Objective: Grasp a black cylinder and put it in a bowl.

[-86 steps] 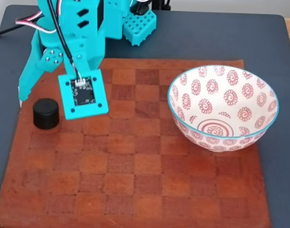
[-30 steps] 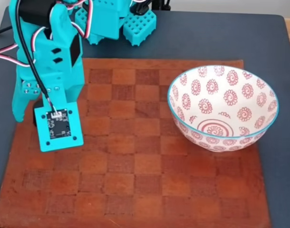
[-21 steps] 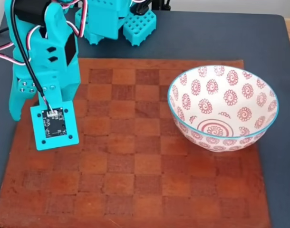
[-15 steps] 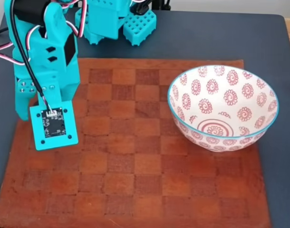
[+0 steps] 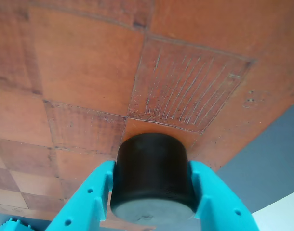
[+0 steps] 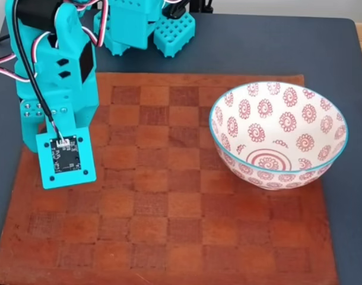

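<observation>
Teal arm [image 6: 56,77] upper left of frame over checkered brown board [image 6: 169,202], bowl [image 6: 279,135] right of centre, dark counter [image 6: 258,47] underneath

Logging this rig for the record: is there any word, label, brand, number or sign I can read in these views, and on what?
None can be read.
Circuit board on the arm: any markings too small to read.
Bowl: red swirl medallions, no writing.
Black cylinder between the pincer fingers: blank.
Checkered board: plain squares, no text.

black cylinder [image 5: 152,175]: matt, smooth | gripper [image 5: 154,202]: teal plastic | checkerboard [image 6: 169,208]: worn, scored leather-like | bowl [image 6: 228,160]: glossy ceramic
</observation>
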`<action>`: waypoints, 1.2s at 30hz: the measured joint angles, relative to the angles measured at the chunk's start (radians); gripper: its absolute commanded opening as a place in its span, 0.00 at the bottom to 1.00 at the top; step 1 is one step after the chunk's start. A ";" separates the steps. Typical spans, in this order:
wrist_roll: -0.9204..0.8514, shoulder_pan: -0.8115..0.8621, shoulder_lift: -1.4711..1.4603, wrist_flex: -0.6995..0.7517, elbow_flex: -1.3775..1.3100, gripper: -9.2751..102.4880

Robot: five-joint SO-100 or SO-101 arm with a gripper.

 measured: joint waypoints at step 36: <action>0.184 -0.295 0.281 0.232 -0.051 0.22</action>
